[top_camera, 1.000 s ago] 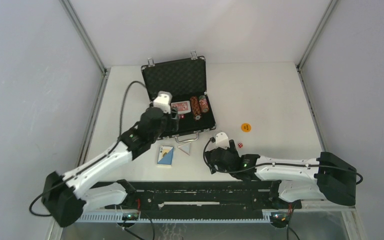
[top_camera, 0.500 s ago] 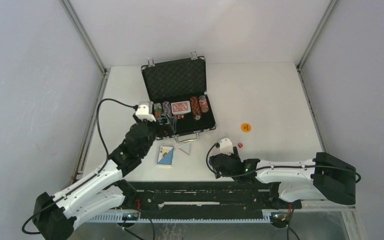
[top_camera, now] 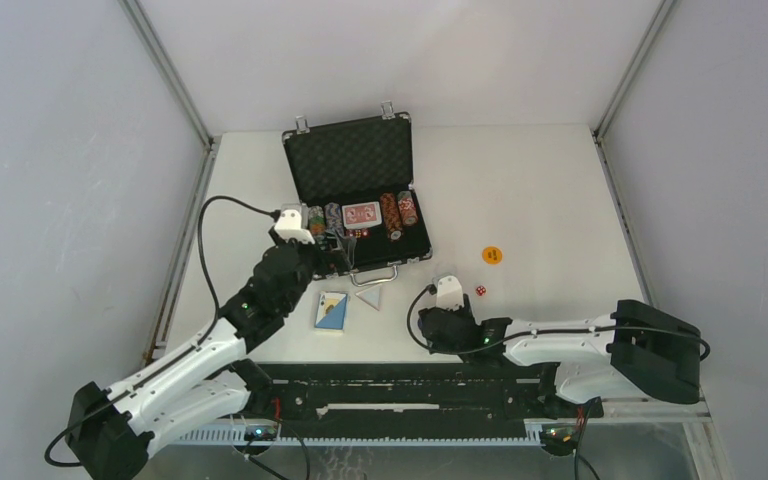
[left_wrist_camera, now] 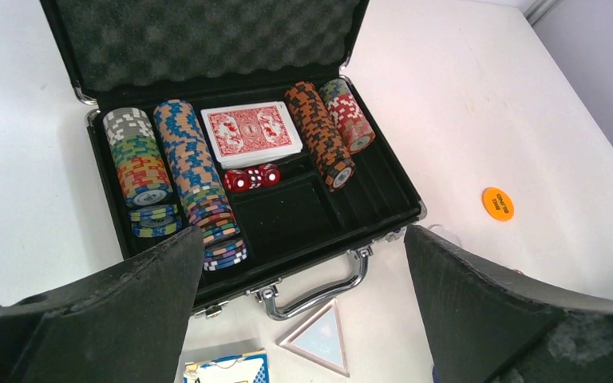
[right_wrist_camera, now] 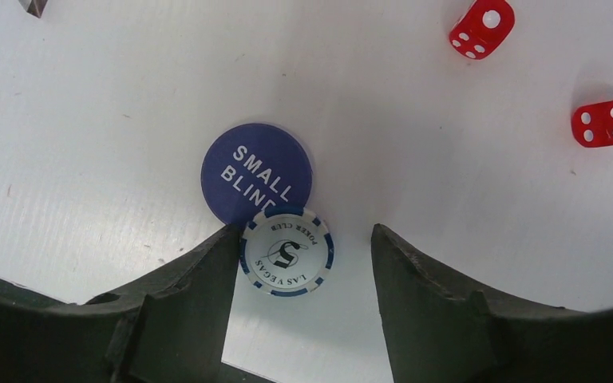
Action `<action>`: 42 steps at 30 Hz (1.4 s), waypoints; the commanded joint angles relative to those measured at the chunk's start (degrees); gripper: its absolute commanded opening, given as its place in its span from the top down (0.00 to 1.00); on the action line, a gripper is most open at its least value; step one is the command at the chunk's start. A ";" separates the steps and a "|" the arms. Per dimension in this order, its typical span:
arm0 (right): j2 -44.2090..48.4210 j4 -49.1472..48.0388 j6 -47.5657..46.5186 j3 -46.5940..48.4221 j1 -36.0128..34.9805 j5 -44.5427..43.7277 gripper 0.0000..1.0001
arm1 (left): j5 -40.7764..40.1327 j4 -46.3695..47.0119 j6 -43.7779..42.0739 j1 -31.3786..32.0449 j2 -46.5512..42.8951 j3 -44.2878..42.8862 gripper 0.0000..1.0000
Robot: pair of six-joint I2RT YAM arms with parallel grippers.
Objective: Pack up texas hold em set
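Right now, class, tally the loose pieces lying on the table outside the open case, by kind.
Red dice: 2
Button discs: 2
Poker chip: 1
Blue card deck: 1
Clear triangle: 1
Total: 7

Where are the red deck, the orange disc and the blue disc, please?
red deck (left_wrist_camera: 251, 134): left wrist view, patterned back.
orange disc (left_wrist_camera: 497, 203): left wrist view, face centre.
blue disc (right_wrist_camera: 255, 171): right wrist view, white lettering.
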State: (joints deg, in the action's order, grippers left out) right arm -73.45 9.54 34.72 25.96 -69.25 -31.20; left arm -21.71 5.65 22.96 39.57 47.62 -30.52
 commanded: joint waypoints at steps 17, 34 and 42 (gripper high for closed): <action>-0.18 -0.07 3.21 1.00 -1.32 -0.52 0.56 | 3.62 -0.14 0.15 -0.23 1.05 -0.48 0.00; 4.18 2.05 -3.85 6.03 -0.32 -3.15 0.60 | 10.91 -3.39 4.04 -0.61 6.39 -4.37 0.00; 9.20 2.68 -9.76 6.04 0.77 -3.79 0.59 | 32.40 -0.74 10.14 -0.93 17.07 -8.53 0.01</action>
State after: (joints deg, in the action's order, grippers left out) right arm -67.42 12.49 29.43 29.87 -69.14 -33.26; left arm -3.75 1.15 28.10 39.11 60.93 -35.07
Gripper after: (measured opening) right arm 0.494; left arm 0.997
